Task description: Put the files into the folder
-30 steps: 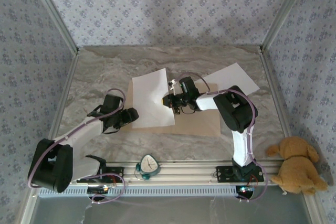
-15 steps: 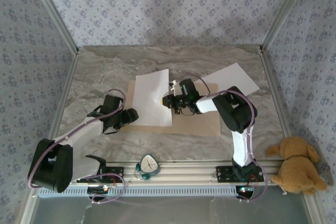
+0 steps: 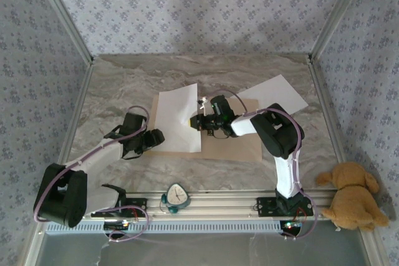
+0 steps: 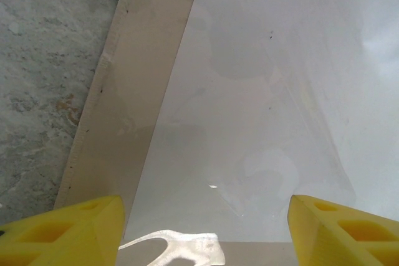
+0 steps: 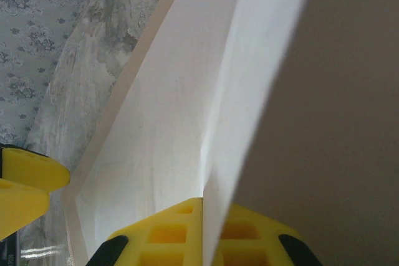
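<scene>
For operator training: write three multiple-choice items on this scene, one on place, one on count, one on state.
1. Where does the loose sheet lie against the folder? A by its far right corner; B by its near left corner; C under its middle.
2. How many white sheets? A one; B two; C four.
3. The right gripper is: A open; B shut on nothing; C shut on the second sheet.
A: top view shows it there. B: one loose, one gripped. C: yellow fingers pinch its edge.
</scene>
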